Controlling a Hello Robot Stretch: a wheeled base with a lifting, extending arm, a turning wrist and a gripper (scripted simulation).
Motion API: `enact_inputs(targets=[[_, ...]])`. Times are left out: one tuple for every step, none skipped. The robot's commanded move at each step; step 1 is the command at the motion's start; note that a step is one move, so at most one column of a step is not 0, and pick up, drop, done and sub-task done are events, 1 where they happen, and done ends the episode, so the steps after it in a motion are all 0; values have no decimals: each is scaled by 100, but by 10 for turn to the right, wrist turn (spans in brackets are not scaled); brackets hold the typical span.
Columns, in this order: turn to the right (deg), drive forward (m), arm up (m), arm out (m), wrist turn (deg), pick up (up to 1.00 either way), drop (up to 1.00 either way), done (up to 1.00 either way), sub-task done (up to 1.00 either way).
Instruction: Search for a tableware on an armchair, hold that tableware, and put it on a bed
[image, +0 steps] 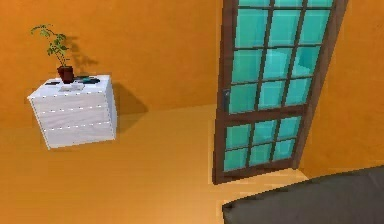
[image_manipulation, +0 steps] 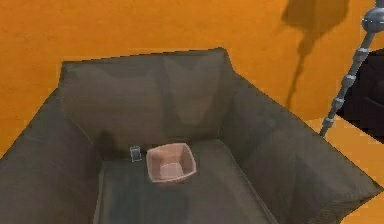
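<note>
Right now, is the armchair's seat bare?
No: a pink bowl sits on the seat of the armchair, with a small grey thing just left of it.

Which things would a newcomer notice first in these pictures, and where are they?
First comes the pale pink square-sided bowl, which sits on the seat of a wide grey-brown upholstered armchair in the arm side view. In the forward view, a tall brown-framed door with turquoise glass panes stands at the right against orange walls, and a white drawer cabinet bearing a small potted green plant stands at the left.
</note>
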Motion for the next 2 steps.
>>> enact_inputs(targets=[[0, 0, 0, 34, 0, 0, 0, 0, 0], [0, 0, 0, 0, 450, 0, 0, 0, 0]])
